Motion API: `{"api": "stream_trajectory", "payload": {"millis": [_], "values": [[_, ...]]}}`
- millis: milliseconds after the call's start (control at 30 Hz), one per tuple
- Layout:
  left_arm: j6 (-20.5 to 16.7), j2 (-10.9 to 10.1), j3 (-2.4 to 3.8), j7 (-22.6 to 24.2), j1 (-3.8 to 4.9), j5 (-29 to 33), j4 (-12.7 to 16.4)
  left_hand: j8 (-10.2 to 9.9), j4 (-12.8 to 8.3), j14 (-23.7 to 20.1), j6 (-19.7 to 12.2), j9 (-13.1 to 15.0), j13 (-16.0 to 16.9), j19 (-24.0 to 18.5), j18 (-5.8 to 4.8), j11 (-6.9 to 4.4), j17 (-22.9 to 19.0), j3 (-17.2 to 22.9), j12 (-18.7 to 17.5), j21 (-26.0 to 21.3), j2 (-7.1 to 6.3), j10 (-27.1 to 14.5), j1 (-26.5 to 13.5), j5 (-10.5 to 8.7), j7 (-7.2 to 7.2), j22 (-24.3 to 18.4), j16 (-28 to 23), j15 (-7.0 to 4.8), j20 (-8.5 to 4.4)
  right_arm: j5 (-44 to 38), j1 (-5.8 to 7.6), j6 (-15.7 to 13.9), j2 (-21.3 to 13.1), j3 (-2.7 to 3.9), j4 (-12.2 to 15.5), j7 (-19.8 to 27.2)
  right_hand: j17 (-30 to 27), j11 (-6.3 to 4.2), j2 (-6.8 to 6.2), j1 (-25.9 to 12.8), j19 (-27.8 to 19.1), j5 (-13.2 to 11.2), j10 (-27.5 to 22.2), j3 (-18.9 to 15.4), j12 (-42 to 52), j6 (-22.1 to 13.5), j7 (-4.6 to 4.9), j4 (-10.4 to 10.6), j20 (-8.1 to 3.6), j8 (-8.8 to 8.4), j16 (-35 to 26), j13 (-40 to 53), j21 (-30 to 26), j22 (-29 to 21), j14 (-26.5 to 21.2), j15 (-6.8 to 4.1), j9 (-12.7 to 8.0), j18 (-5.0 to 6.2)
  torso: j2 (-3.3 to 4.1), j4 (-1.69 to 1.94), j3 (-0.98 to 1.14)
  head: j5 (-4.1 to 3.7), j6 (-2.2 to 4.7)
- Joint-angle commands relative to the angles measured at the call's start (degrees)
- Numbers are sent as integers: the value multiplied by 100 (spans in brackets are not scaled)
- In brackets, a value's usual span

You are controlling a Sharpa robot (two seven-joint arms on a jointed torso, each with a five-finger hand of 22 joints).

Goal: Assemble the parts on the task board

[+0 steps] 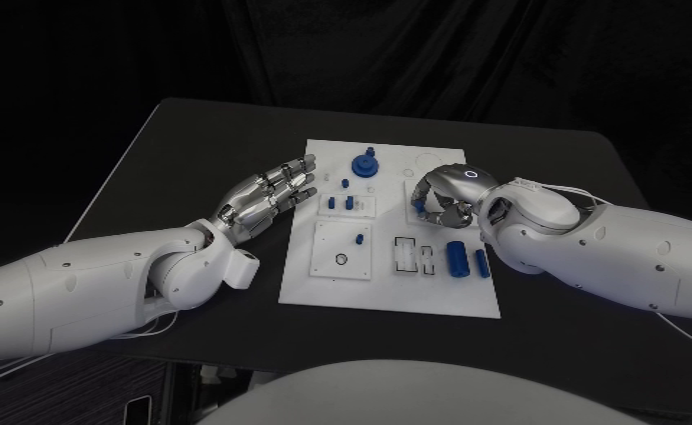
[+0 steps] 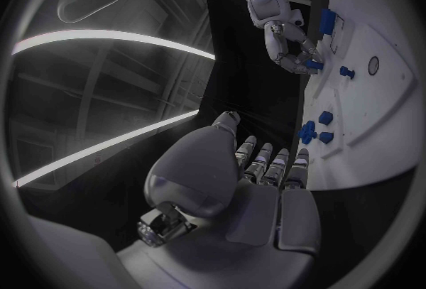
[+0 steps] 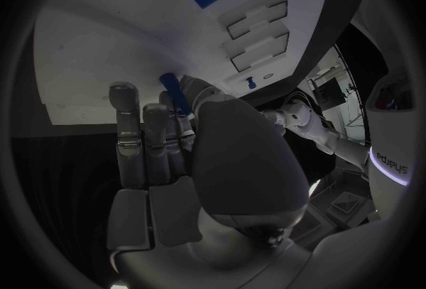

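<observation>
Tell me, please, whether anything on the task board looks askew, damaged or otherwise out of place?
Nothing stands out. The task board lies flat, its blue parts look tidy and undamaged. The right hand holds a small blue part; the left hand hovers beside the board.

Black table (image 1: 202,145), dark curtain (image 1: 346,25) behind, long ceiling light strips (image 2: 106,37)

Board (image 1: 389,297): one, white, on the table.
Hands: two, left (image 1: 268,195) and right (image 1: 447,197).
Blue cylinders lying by the right arm: two (image 1: 457,258).
Round blue piece at the far end: one (image 1: 366,162).
Other small blue bits: several.
</observation>
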Motion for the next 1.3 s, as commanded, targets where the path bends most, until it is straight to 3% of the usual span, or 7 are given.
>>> {"api": "stream_trajectory", "payload": {"millis": [33,200,433,700,1033,1167,1300], "values": [[76,9,5,351,-9,26,7,21,-10,-6,37,5,7,8,100,35,7,36,18,22,7,-3,55,24,12,2,37,27,36,-15,-14,-112,-50,3,46,-38,-14,11,-14,49,-1,58,41,2,38,33,8,-52,-47,30,-16,20,24,396,1,-32,19,47,2,-1,-2,3,0],[82,11,5,344,-13,26,4,21,-10,-6,37,5,7,8,100,35,7,36,18,22,7,-3,55,24,12,2,37,27,36,-15,-14,-152,-115,3,104,-52,3,-13,-16,10,-5,82,3,34,135,186,-37,-88,-66,222,-6,82,65,400,12,-48,129,42,0,0,0,3,0],[90,16,5,327,-17,26,-3,25,-19,-8,50,7,8,8,100,33,7,53,23,22,5,-2,52,23,32,2,35,26,36,-15,-14,-203,-149,3,114,-62,2,-29,6,25,-8,79,33,59,182,193,-48,-111,-75,262,-7,105,65,399,15,-61,158,44,0,-1,2,14,0],[97,20,5,300,-22,26,-9,27,-25,-8,56,8,8,8,100,27,7,68,25,22,4,-2,47,22,53,1,38,25,36,-15,-14,-292,-146,3,107,-36,19,-181,79,-21,21,16,409,83,478,344,-162,-166,-162,549,-5,238,152,407,62,-174,365,41,-1,-3,4,22,0],[114,23,5,271,-29,26,-15,26,-26,-8,47,6,8,8,100,25,7,75,24,22,4,-2,42,18,59,1,40,25,36,-15,-13,-401,-178,5,125,-29,66,-267,123,-86,69,-50,534,74,558,477,-252,-170,-223,830,14,289,241,421,129,-240,603,25,1,2,2,34,0],[112,18,5,271,-33,26,-16,26,-26,-8,47,6,8,8,100,25,7,75,24,22,4,-2,42,18,59,1,40,25,36,-15,-6,-483,-298,11,295,-37,67,-275,119,-96,86,-63,548,74,531,487,-263,-168,-233,874,14,276,266,426,143,-249,647,21,2,4,2,56,0],[100,5,5,274,-36,26,-12,26,-26,-8,47,6,8,8,100,25,7,75,24,22,4,-2,42,18,59,1,40,25,36,-14,59,-580,-484,19,696,-37,84,-282,109,-102,107,-108,581,82,481,468,-271,-160,-242,907,21,250,291,430,167,-257,691,15,0,2,-1,103,0]]}}
